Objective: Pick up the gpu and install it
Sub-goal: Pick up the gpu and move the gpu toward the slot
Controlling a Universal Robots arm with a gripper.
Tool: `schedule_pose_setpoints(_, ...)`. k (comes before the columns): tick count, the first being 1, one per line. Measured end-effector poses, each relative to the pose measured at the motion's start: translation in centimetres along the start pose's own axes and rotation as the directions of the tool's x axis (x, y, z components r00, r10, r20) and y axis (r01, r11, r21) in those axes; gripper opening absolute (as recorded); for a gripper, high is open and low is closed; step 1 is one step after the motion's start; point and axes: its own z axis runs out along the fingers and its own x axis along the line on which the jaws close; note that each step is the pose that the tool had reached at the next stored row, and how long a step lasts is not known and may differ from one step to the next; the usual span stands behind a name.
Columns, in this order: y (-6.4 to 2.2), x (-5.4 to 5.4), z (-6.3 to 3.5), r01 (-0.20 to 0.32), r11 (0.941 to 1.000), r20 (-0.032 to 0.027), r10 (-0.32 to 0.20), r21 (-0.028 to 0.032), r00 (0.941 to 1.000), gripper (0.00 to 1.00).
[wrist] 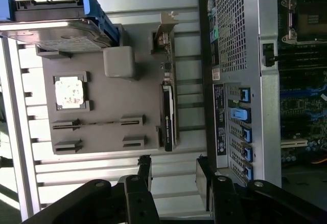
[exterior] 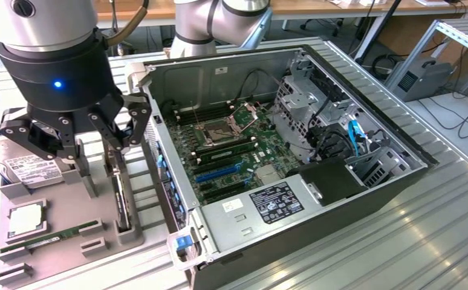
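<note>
The gpu [exterior: 122, 199] is a thin dark card standing on edge in a slot at the side of the grey fixture tray [exterior: 65, 202] nearest the computer. In the wrist view the gpu [wrist: 167, 116] shows as a narrow black strip, with its metal bracket end [wrist: 165, 37] farthest from the fingers. My gripper [exterior: 97, 172] hangs well above the tray, open, with nothing between its fingers. In the wrist view the gripper [wrist: 173, 163] has its two black fingertips [wrist: 145, 161] apart, roughly in line with the card's near end and short of it.
On the tray lie a hard drive [exterior: 26, 168] with a white label, a processor chip [exterior: 26, 219] and a green memory stick [exterior: 52, 237]. The open computer case [exterior: 379, 130] lies at the exterior view's right, its motherboard [exterior: 226, 148] with blue slots [exterior: 216, 175] exposed. All rest on a ribbed metal table [exterior: 395, 241].
</note>
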Motion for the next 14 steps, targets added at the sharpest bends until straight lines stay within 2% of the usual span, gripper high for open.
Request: schedule_pose_setpoints(14, 0.02, -0.26, 0.13, 0.000, 1.0000, 0.0000, 0.000, 0.0000, 1.0000, 0.48)
